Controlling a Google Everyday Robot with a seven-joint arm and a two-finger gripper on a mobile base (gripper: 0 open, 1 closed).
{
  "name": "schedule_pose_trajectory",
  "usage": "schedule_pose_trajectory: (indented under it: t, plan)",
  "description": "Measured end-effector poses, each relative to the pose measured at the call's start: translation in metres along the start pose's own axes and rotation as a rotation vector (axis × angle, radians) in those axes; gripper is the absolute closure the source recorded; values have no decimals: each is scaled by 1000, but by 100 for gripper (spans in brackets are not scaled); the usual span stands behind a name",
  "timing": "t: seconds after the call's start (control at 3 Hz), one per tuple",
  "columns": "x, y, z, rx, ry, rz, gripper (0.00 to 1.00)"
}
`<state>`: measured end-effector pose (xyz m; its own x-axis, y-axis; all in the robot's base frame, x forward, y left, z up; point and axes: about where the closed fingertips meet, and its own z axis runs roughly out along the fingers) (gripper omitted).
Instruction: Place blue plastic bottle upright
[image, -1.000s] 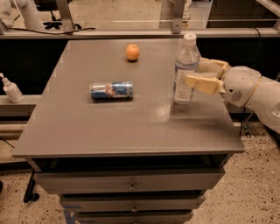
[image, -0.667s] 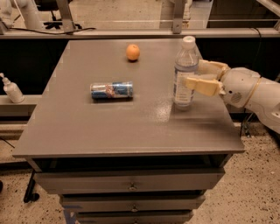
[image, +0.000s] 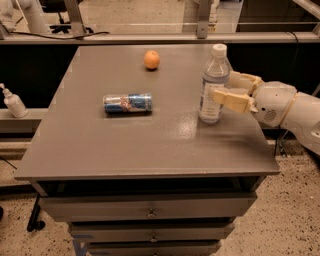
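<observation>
The blue plastic bottle (image: 212, 82), clear and ribbed with a white cap, stands upright on the right side of the grey table (image: 150, 145). My gripper (image: 223, 86) reaches in from the right at the bottle's mid height. Its cream fingers (image: 233, 100) are open, one in front of the bottle's right side and one behind it. They sit loosely beside the bottle and do not clamp it.
A blue-silver drink can (image: 127, 103) lies on its side at the table's left middle. An orange (image: 152, 59) sits near the far edge. A small white pump bottle (image: 13, 102) stands on a ledge at the left. Drawers run below the tabletop.
My gripper has opened beside the bottle. The bottle stays upright in the same spot.
</observation>
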<state>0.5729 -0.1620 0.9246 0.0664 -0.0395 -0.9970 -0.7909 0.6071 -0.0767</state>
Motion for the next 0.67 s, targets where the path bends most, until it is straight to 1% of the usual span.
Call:
schedule_pose_trajectory:
  t: [0.33, 0.67]
  plan:
    - [5, 0, -4, 7, 15, 3, 13]
    - [8, 0, -7, 11, 28, 1, 0]
